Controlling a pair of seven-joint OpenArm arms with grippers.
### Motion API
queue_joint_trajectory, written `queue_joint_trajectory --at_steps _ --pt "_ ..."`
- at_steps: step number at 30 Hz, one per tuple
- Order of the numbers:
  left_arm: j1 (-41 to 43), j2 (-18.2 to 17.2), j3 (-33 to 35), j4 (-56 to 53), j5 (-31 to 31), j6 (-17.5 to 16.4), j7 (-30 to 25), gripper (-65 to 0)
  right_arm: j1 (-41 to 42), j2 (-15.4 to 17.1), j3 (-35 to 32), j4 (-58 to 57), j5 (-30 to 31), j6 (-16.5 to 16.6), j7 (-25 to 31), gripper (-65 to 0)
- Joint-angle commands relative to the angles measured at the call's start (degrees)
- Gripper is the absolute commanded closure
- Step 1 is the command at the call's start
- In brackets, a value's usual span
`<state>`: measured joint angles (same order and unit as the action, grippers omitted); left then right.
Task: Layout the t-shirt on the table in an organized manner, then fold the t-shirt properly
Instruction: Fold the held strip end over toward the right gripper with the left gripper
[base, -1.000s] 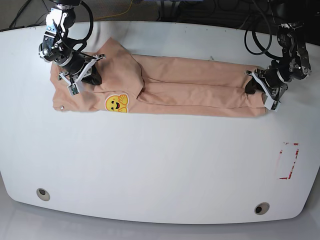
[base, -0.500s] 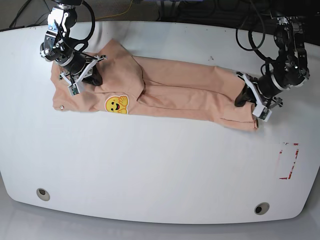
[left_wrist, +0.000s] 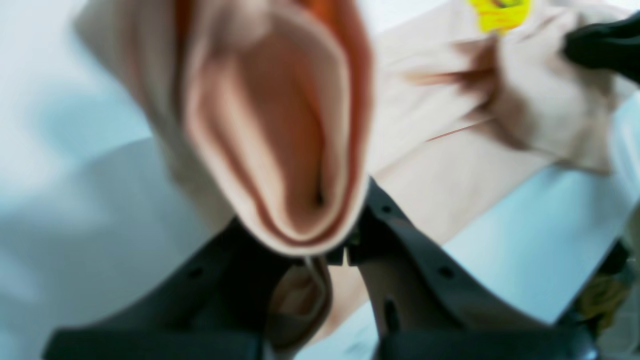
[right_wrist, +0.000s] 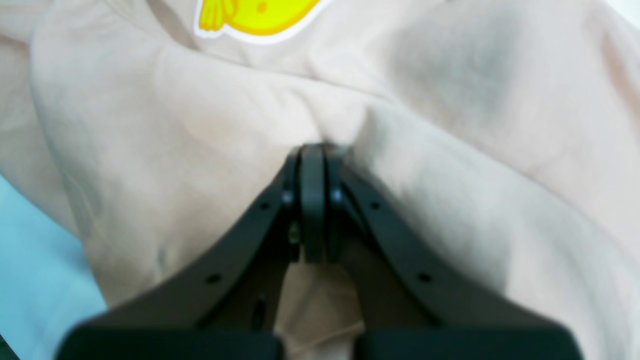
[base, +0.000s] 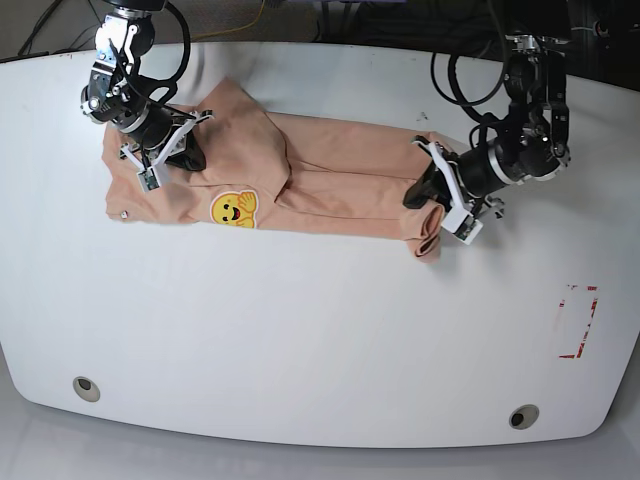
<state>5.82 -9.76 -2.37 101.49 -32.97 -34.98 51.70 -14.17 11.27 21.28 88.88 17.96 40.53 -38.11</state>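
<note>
Right now the peach-pink t-shirt (base: 330, 185) lies as a long folded band near the far edge of the white table (base: 320, 330), its yellow emoji print (base: 232, 209) facing up toward the band's near edge. The left gripper (base: 435, 205) is clamped tight on the bottom end of the shirt, which hangs from it as a doubled-over loop raised above the tabletop. The right gripper (right_wrist: 312, 155) is closed fully, pinching a ridge of fabric at the shoulder end, just beyond the print. A red rectangle mark (base: 578, 321) sits well apart, by the table's side edge.
</note>
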Motion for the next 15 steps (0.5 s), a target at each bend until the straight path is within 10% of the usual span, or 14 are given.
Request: queue_joint_trajectory --at_steps 1,15 --pt "-1.5 2.2 1.4 1.1 -1.4 -0.2 -1.4 -2.7 -0.6 0.2 -0.1 0.0 -3.8 -0.5 -4.6 0.0" --pt "-1.5 10.1 7.3 -1.8 -1.2 -0.2 -1.4 -2.9 -0.6 0.1 -0.1 0.0 -3.8 -0.5 -4.6 0.0"
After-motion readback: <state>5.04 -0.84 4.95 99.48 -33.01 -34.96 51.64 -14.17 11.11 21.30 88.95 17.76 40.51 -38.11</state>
